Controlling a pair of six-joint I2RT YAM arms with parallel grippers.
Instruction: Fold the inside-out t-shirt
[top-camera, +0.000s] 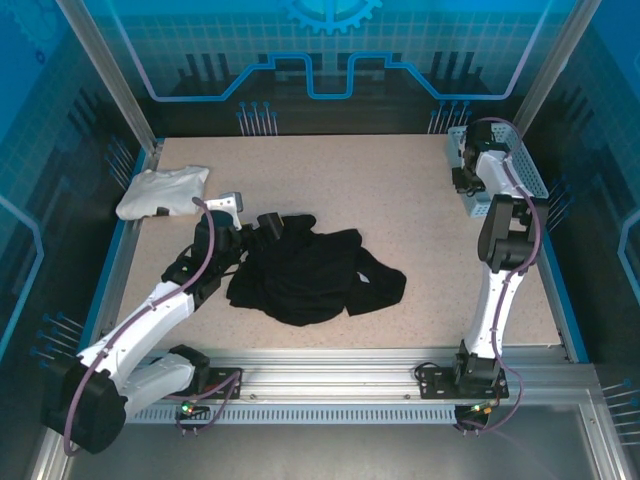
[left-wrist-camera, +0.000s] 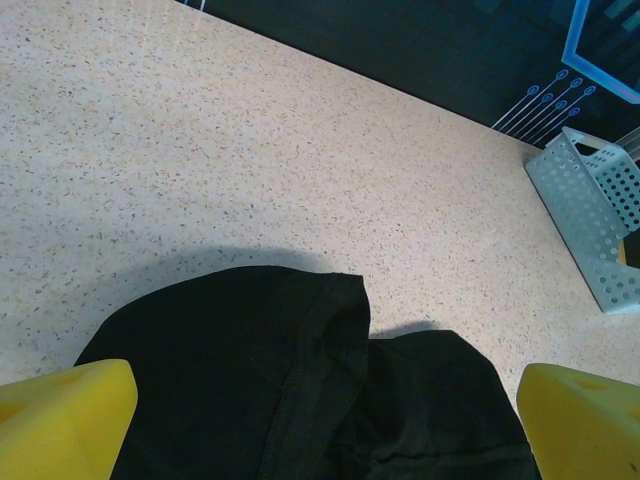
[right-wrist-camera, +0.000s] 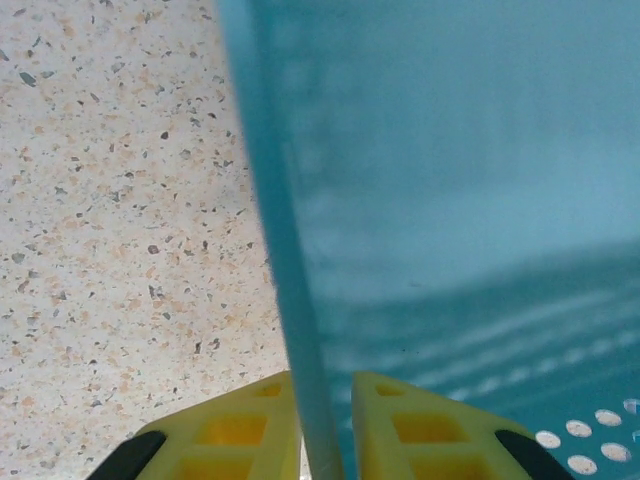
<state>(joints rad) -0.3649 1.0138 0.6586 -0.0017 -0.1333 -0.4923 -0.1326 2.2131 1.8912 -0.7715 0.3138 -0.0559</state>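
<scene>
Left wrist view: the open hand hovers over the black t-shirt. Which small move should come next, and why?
Probably lower the left hand onto the hem of the black t-shirt and close. Its yellow fingers stand wide apart, holding nothing, with the cloth between them, and the shirt lies crumpled on the table, so it needs a grip before spreading.

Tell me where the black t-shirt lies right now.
In the top view the black t-shirt lies crumpled near the table's middle, its far-left edge under the left gripper, with the white garment further back-left.
</scene>
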